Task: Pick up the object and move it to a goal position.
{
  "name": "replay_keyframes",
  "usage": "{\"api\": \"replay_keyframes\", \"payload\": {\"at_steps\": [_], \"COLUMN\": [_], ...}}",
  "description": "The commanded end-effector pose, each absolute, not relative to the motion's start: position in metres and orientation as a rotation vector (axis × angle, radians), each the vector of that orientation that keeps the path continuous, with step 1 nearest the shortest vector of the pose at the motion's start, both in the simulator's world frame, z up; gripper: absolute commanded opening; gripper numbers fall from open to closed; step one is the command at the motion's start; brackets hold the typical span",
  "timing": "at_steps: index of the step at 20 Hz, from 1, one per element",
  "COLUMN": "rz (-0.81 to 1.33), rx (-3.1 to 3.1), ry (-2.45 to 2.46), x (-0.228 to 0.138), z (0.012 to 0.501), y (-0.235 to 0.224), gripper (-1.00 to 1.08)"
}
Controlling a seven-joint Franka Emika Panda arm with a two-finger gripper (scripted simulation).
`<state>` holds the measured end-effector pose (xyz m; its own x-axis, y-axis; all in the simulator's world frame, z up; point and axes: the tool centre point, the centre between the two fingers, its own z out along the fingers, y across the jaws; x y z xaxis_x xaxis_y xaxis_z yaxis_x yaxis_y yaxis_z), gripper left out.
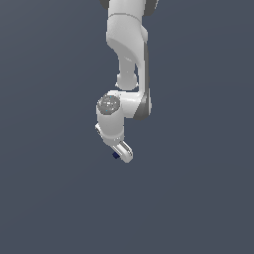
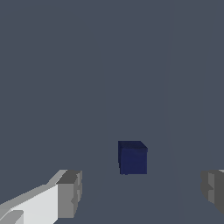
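The white arm [image 1: 126, 74] reaches down over a plain grey-blue floor [image 1: 49, 198], and its gripper [image 1: 121, 151] hangs just above the surface with the navy cube [image 1: 115, 155] at its tip, toward the exterior view's left side of the fingers. In the wrist view the fingers [image 2: 70, 194] stand wide apart, the cube [image 2: 132, 157] between them and touching neither. No writing or marks show on the cube or arm, though the exterior view is too small to be certain.

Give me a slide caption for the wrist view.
Open gripper with its fingers apart, and the cube just beyond the gap.
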<state>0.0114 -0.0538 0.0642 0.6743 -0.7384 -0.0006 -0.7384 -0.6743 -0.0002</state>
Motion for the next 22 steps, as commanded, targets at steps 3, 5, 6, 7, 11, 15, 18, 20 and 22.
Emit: {"api": "replay_keyframes", "payload": {"at_steps": [3, 5, 6, 7, 11, 15, 18, 20, 22], "rz": [0.001, 0.001, 0.001, 0.001, 0.001, 0.000, 0.000, 0.000, 0.000], "rx": [-2.872, -2.872, -2.872, -2.871, -2.870, -2.869, -2.869, -2.869, -2.869], "ry": [1.273, 1.273, 1.274, 1.274, 1.278, 1.280, 1.280, 1.280, 1.280], "x": [0.011, 0.011, 0.011, 0.011, 0.010, 0.010, 0.011, 0.011, 0.011], "z": [0.063, 0.060, 0.058, 0.054, 0.034, 0.017, 0.013, 0.013, 0.013], "y": [-0.054, -0.054, -0.054, -0.054, -0.054, -0.054, -0.054, -0.054, -0.054], "gripper": [1.00, 1.00, 1.00, 1.00, 1.00, 1.00, 1.00, -1.00, -1.00]}}
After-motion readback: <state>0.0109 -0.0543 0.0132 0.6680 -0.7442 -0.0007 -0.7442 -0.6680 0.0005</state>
